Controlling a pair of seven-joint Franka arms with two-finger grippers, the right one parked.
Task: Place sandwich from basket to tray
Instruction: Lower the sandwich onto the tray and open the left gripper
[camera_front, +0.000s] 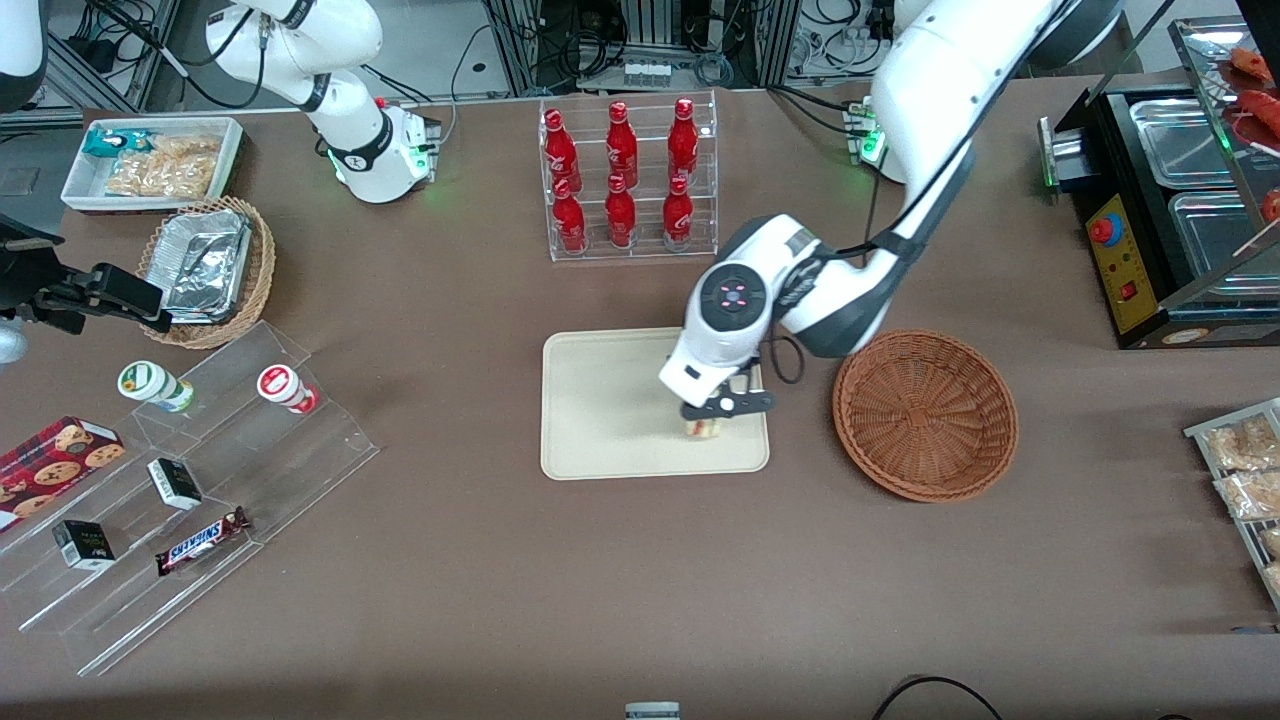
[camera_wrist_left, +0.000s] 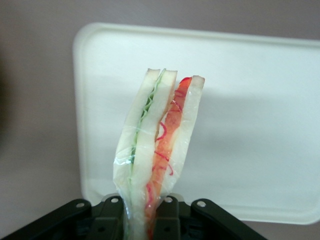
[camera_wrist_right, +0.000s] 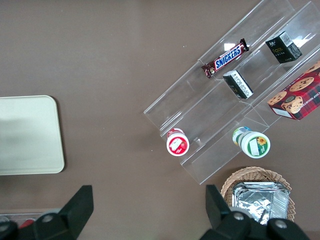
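2 dark fingers of the left gripper (camera_front: 706, 424) pinch the plastic-wrapped sandwich (camera_wrist_left: 159, 152), a soft white wedge with green and red filling, over the smooth cream tray (camera_front: 610, 400) near its basket-side rim. The woven reddish-brown basket (camera_front: 926, 415) sits just beside the tray.

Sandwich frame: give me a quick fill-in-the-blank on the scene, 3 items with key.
1. The gripper is shut on the ____, holding it over the tray.
2. The reddish-brown basket beside the tray holds ____ items.
3. The rack farther from the front camera than the tray holds ____ red bottles.

Missing words: sandwich; no; six
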